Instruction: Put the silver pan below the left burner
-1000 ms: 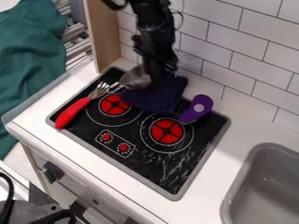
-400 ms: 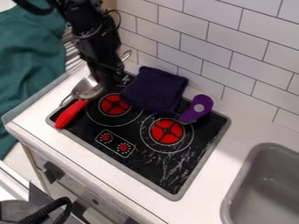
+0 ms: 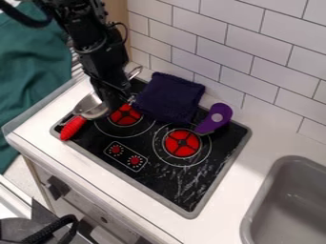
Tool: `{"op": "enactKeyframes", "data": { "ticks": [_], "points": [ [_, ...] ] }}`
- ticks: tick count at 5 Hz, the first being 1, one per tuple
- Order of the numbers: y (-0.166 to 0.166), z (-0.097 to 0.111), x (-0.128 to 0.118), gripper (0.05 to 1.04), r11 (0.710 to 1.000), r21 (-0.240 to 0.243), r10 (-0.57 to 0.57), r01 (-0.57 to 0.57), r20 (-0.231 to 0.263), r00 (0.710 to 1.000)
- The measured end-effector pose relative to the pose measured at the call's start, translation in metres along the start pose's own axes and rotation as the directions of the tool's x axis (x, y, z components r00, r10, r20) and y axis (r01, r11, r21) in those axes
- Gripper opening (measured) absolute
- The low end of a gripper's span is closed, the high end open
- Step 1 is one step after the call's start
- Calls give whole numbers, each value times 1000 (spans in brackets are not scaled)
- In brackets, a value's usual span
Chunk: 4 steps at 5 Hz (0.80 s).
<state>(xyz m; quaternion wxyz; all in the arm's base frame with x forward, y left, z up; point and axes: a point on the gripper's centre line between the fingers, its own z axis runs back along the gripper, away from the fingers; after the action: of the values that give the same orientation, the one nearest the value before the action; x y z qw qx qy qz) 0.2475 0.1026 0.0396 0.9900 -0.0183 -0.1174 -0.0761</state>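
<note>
The black gripper (image 3: 115,102) hangs over the stove's left part, at the upper-left edge of the left burner (image 3: 125,114), shut on the silver pan. The silver pan (image 3: 91,107) is held just left of that burner, over the far end of the red-handled fork. Its handle (image 3: 135,72) shows behind the gripper. I cannot tell whether the pan touches the stove. The gripper covers part of the pan and of the burner.
The fork's red handle (image 3: 74,127) lies at the left edge of the stove (image 3: 149,177). A dark blue cloth (image 3: 168,98) lies right of the gripper, with a purple utensil (image 3: 216,117) beyond it. A grey sink (image 3: 290,200) is at the lower right.
The gripper has carried the pan left from beside the cloth, then slightly down toward the stove's front. The pan now covers the fork's tines. Cloth and purple utensil have stayed put.
</note>
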Motion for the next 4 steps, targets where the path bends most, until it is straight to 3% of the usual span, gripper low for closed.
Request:
{"op": "enactKeyframes", "data": {
  "ticks": [1,3,4],
  "points": [
    [-2,-16,-7,55,999,-31,8,-9,-44,999],
    [-6,-35,-16,77,997,-72,13,-19,-82,997],
    [-6,-36,-19,227,997,-68,29,-35,-96,995]
  ]
}}
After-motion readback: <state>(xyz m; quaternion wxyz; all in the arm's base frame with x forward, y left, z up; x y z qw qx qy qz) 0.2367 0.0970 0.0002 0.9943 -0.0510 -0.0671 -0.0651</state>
